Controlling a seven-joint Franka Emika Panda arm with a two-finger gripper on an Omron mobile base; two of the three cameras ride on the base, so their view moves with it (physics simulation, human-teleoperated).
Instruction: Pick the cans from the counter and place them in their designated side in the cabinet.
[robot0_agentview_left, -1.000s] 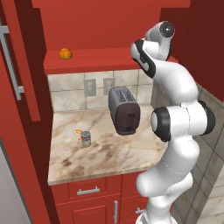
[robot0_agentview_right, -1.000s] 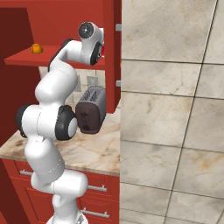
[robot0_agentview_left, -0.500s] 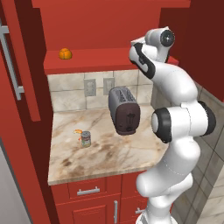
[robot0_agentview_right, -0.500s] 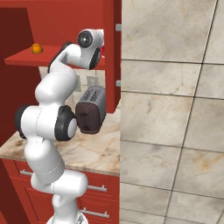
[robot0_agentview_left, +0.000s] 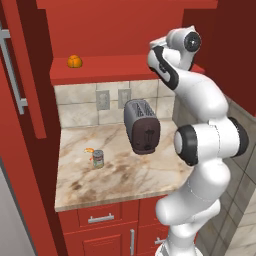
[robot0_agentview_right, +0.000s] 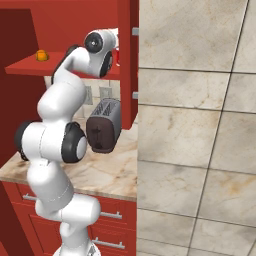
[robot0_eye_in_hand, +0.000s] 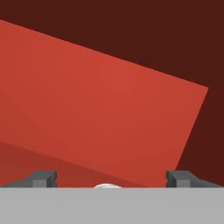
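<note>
One silver-grey can (robot0_agentview_left: 98, 159) with a small colourful label stands upright on your bench (robot0_agentview_left: 125, 175), left of the dark toaster (robot0_agentview_left: 142, 126) and well apart from it. Your red can (robot0_agentview_right: 117, 56) shows as a sliver beside the arm's wrist, at the right end of the cabinet (robot0_agentview_left: 125, 30) shelf; its white top (robot0_eye_in_hand: 107, 186) peeks up between the fingers (robot0_eye_in_hand: 42, 179). You have those fingers spread wide, holding nothing. An orange fruit (robot0_agentview_left: 74, 61) sits at the shelf's left end.
</note>
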